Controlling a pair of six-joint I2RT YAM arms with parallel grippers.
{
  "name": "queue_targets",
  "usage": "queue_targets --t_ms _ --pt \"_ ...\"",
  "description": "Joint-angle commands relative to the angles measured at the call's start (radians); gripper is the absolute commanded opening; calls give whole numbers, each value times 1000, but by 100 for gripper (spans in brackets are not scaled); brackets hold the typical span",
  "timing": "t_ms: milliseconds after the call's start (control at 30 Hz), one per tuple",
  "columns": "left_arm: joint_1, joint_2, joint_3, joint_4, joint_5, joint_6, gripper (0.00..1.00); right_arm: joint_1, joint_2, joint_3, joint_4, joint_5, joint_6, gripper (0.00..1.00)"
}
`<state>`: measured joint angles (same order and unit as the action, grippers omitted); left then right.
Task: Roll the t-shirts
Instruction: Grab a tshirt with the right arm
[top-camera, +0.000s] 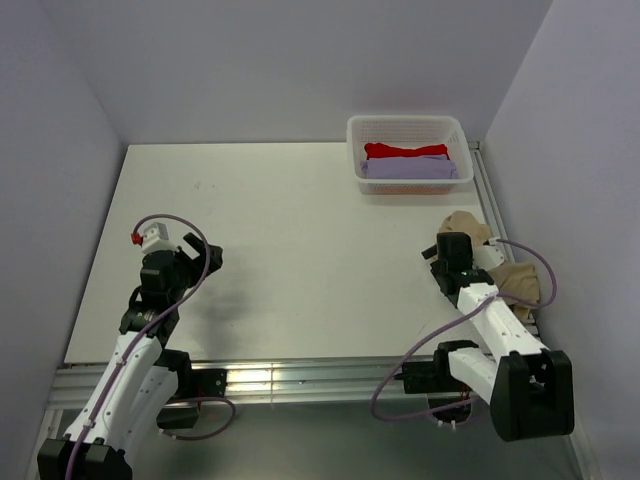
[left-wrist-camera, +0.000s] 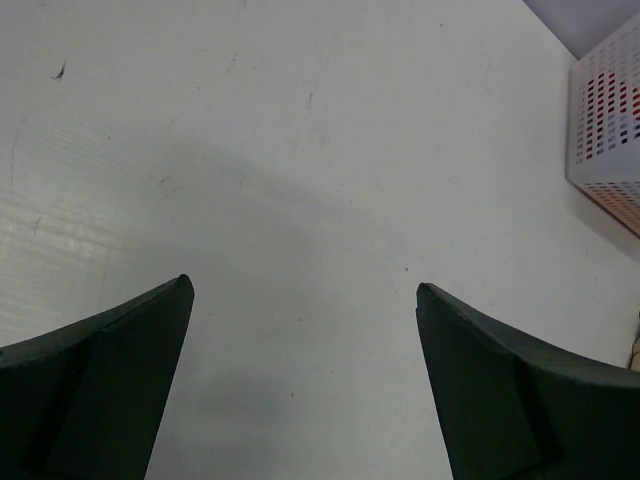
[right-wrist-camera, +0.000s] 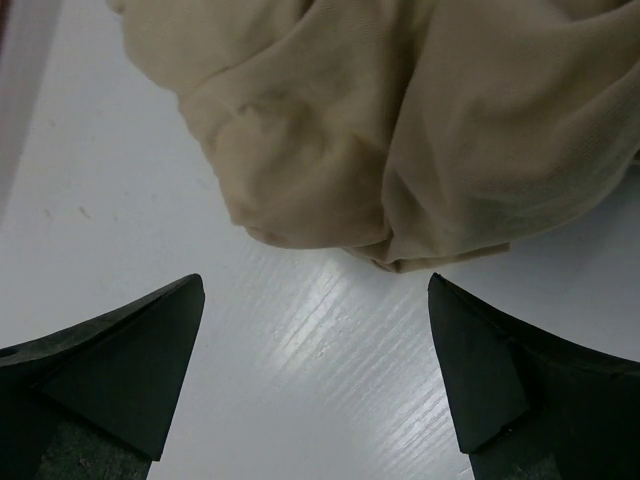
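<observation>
Both sets of jaws stand wide and empty: the left gripper (left-wrist-camera: 302, 286) above the table (top-camera: 300, 250), the right gripper (right-wrist-camera: 315, 282) just short of the crumpled tan t-shirt (right-wrist-camera: 400, 130) (lengthwise along the right edge). In the far-right corner, a basket (top-camera: 352, 150) holds a lavender t-shirt (top-camera: 410, 169) and a red t-shirt (top-camera: 405, 151), both crosswise.

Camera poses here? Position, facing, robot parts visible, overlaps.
Top external: above and behind the robot, looking down on table, left arm, right arm, basket with red t-shirt and lavender t-shirt.
Left wrist: on left arm, facing across table toward basket corner; open left gripper in view.
Right wrist: on right arm, facing crumpled tan t-shirt; open right gripper in view.
Shared: basket, top and left wrist; tan t-shirt, top and right wrist.
</observation>
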<state>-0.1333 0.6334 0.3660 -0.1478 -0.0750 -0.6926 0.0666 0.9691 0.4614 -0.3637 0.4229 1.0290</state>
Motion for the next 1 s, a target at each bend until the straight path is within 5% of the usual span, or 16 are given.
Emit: queue_targets --t_ms 0,300,500,600,633,833,967 --pt "4 -3 14 17 15 5 100 -47 52 59 0 -7 55 100" --pt "4 8 17 21 24 10 99 -174 267 177 58 22 82 98" --pt "4 20 21 17 17 7 98 -206 419 229 57 -16 128 87" --pt "4 22 22 17 17 7 98 -208 434 247 65 -30 117 48" --pt "4 23 22 17 17 5 98 -206 431 250 71 -41 109 0" --pt "4 32 28 13 9 2 95 -117 265 217 117 -147 0 0" --pt "6 26 25 17 21 5 95 143 174 270 123 -226 -67 0"
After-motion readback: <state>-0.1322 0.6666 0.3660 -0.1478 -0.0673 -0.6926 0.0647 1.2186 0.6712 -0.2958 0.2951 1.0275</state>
